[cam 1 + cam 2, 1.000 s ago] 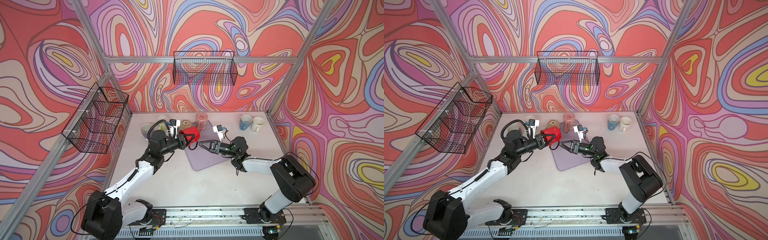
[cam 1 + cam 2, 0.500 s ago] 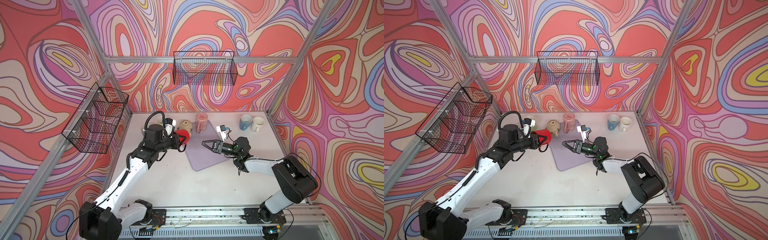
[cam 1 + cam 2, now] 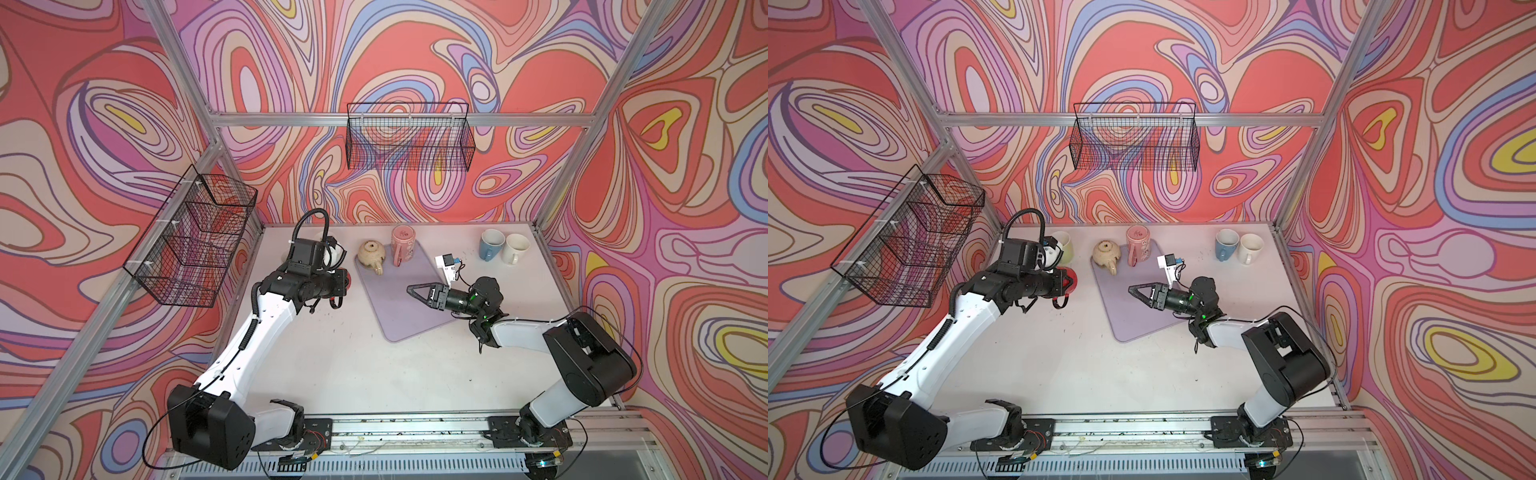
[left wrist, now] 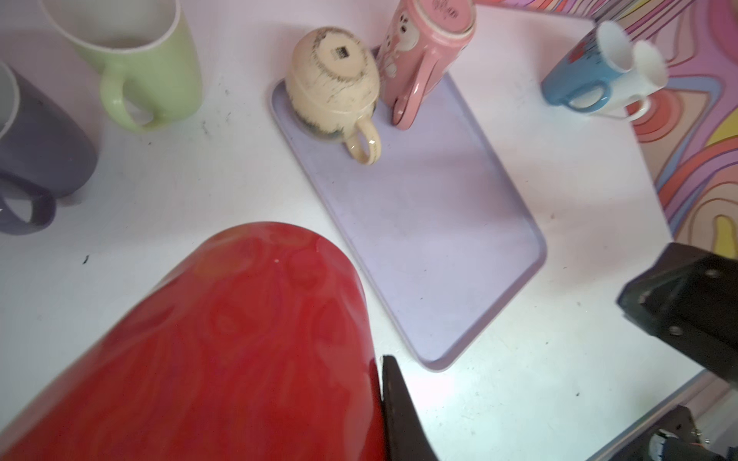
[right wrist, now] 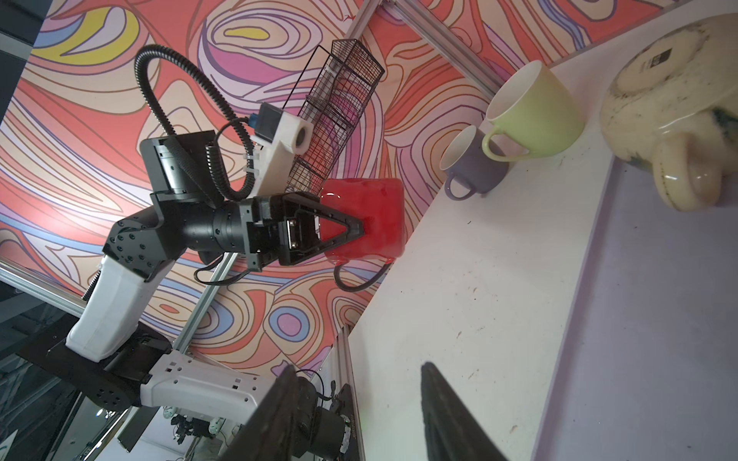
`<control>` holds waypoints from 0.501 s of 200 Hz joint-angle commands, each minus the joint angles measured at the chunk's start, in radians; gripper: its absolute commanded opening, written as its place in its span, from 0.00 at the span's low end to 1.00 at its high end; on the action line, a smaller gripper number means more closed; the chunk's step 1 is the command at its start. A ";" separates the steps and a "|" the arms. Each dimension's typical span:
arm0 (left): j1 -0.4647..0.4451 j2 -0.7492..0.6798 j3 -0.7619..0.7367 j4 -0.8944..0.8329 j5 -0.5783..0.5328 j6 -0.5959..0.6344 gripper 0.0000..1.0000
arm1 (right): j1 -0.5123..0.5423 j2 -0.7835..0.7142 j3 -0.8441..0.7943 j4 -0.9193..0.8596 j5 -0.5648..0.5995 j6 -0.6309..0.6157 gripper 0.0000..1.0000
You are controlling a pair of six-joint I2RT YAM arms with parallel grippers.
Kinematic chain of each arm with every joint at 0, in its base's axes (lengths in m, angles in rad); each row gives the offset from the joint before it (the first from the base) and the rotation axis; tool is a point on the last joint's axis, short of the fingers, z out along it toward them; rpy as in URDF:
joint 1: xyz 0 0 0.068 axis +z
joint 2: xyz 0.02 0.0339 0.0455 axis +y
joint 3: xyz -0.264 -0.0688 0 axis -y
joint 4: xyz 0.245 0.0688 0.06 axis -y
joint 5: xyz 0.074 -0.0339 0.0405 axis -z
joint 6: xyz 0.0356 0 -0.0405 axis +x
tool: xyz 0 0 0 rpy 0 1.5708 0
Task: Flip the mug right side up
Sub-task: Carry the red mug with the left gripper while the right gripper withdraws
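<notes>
Right wrist view: left tool (image 5: 358,231) clamps red mug (image 5: 373,199), moved off mat (image 5: 659,287); right tool (image 3: 411,288) half-spread, empty.

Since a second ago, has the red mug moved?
Yes. Gripped in the left pincer, the red mug has shifted left, from over the purple mat's left edge to clear of it, nearer the green mug.
</notes>
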 commanded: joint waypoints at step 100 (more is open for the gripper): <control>0.094 0.293 0.228 -0.141 -0.210 0.162 0.00 | -0.015 -0.036 -0.092 0.110 0.030 0.018 0.50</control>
